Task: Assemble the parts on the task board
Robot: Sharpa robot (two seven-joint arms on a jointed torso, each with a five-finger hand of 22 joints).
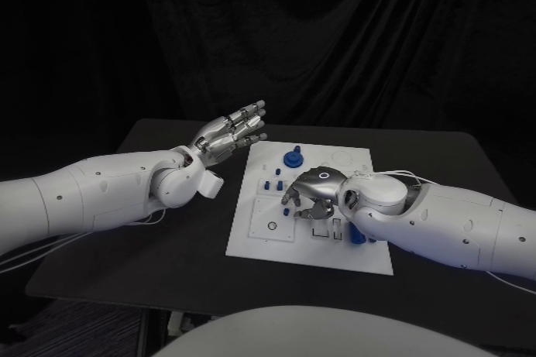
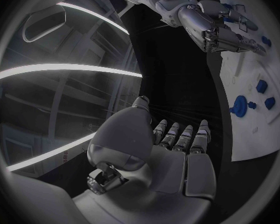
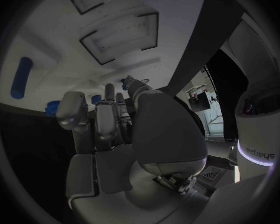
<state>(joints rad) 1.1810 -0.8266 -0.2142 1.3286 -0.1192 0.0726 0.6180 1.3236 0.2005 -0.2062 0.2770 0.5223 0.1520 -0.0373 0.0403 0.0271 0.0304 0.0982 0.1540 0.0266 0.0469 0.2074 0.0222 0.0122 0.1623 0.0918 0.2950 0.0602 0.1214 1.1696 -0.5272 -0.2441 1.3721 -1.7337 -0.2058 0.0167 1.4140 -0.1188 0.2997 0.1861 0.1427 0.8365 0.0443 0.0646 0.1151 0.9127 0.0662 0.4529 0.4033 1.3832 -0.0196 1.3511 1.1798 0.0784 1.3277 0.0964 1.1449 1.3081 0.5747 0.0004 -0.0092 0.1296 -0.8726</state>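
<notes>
The white task board point(image 1: 259, 247) lies in the middle of the black table. My right hand point(image 1: 310, 194) hangs low over the board's middle with its fingers curled down. Small blue bits point(image 3: 96, 99) peek out between its fingertips; whether they are held or stand in the board is hidden. My left hand point(image 1: 231, 132) is raised beyond the board's far left corner, fingers stretched out and apart, holding nothing. A round blue knob point(image 1: 293, 157) stands near the board's far edge, with small blue pegs point(image 1: 272, 185) in front of it. A long blue part point(image 1: 355, 235) lies by my right forearm.
Two dark-outlined rectangular recesses point(image 3: 118, 37) sit in the board point(image 3: 71, 50) ahead of my right hand, and the long blue part point(image 3: 20, 77) lies off to one side. The left wrist view shows the knob point(image 2: 239, 106) on the board point(image 2: 252, 129). Bare table surrounds the board.
</notes>
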